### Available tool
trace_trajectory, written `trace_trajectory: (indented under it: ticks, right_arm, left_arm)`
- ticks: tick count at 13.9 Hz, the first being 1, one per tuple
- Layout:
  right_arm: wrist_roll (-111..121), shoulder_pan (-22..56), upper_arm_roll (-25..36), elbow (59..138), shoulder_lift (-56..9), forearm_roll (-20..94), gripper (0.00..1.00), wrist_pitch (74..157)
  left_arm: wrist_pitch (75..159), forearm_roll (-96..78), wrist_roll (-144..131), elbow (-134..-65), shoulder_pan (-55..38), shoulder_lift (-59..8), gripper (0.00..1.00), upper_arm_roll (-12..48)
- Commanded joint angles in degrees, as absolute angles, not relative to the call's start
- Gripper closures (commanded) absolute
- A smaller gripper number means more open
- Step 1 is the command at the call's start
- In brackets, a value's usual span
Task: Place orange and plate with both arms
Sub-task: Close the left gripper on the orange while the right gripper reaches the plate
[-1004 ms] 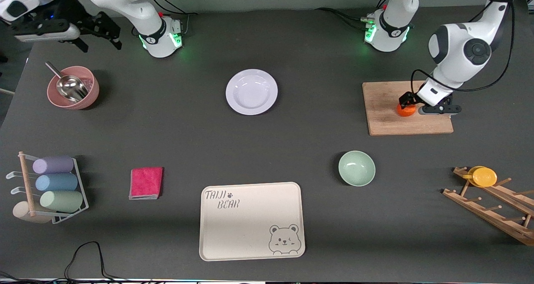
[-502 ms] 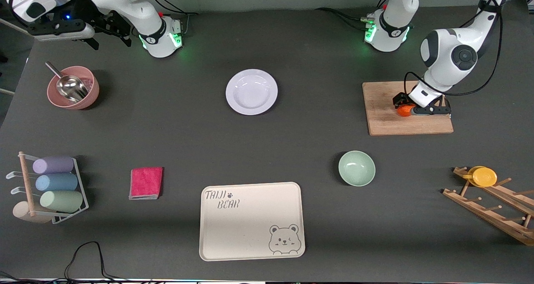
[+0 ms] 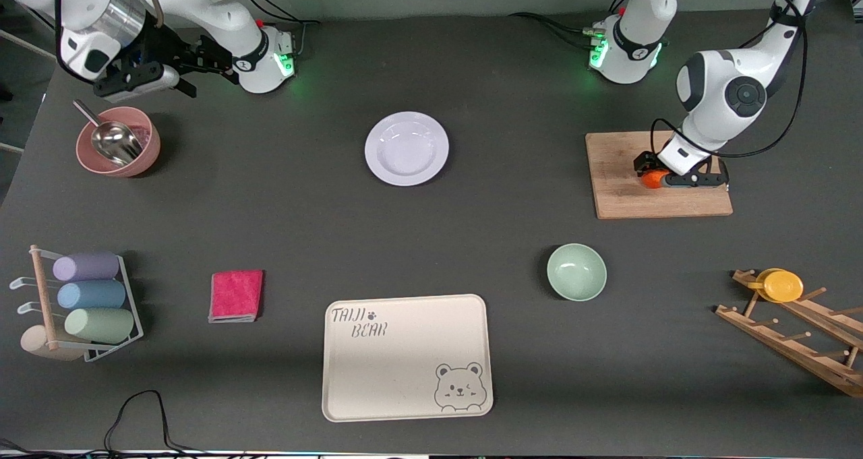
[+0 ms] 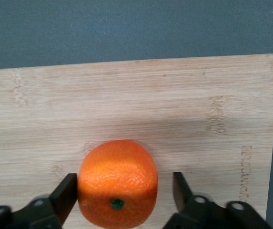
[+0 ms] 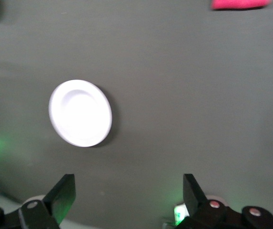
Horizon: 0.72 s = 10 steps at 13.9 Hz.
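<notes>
Left gripper point(image 4: 122, 191) straddles the orange point(image 4: 117, 183) on the board point(image 4: 184, 105), jaws wide.
I'd close next; right gripper point(image 5: 126, 191), wide, hangs above the surface, plate point(image 3: 406, 148) untouched.

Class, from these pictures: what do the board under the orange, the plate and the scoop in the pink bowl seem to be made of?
Board: pale wood, probably bamboo, matte; grain bands show. Plate: glossy white, ceramic or melamine; highlights on the rim. Scoop: polished metal, mirror-like sheen. Orange: real or imitation, unclear; dimpled peel.

Orange point(image 4: 117, 183) sits on wooden board point(image 3: 620, 182); white plate point(image 3: 406, 148) lies flat mid-table.
</notes>
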State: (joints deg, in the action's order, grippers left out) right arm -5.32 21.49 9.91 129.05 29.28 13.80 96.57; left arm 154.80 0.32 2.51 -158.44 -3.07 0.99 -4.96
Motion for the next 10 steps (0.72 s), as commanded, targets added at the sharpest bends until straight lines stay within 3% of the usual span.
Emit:
trace_trajectory:
  ticks: [1, 4, 10]
  right_arm:
    - [1.4, 22.1, 12.3, 136.5, 30.6, 19.8, 0.0, 103.4]
    - [7.4, 22.1, 12.3, 144.2, 29.0, 29.2, 0.0, 112.1]
    - [26.7, 22.0, 12.8, 151.3, 20.5, 49.2, 0.0, 119.8]
  left_arm:
    - [156.2, -0.4, 1.9, -159.5, -3.7, 1.4, 0.59, -5.1]
    - [156.2, -0.4, 1.9, -159.3, -3.5, 1.4, 0.73, -5.1]
    - [155.0, -0.4, 0.3, -157.4, -3.7, 2.5, 0.74, -5.0]
